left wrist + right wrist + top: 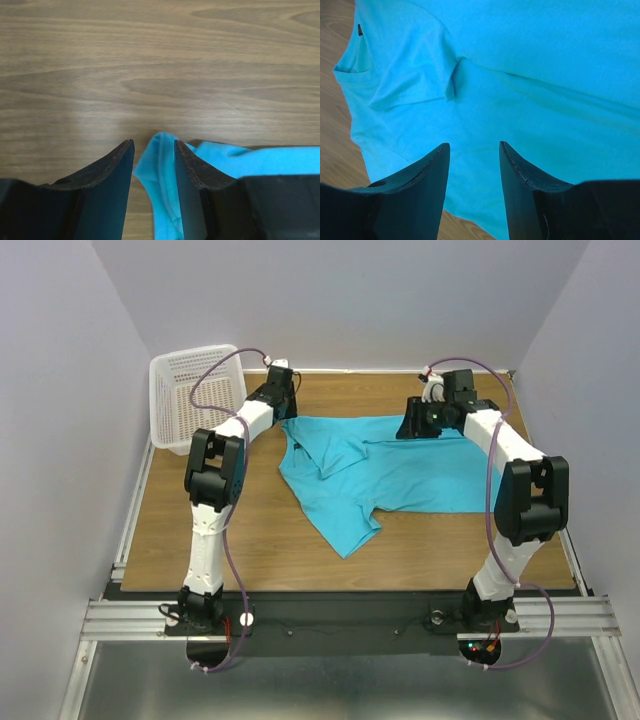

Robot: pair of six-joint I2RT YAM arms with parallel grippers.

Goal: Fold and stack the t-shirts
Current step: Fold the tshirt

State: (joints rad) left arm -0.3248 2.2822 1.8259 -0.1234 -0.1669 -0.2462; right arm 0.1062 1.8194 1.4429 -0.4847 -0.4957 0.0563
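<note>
One turquoise t-shirt [420,475], one white basket [185,390], left tool [154,142], right tool [472,145]

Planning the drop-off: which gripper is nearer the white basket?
Left. The left gripper is just right of the basket, at a far corner of the t-shirt; the right gripper hangs farther right, over it.

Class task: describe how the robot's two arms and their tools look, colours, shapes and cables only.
The left arm and right arm match: white rounded links, black boxy joints. A thin purplish cable loops along each. The left tool and right tool each have two matte black fingers tapering to narrow tips.
</note>
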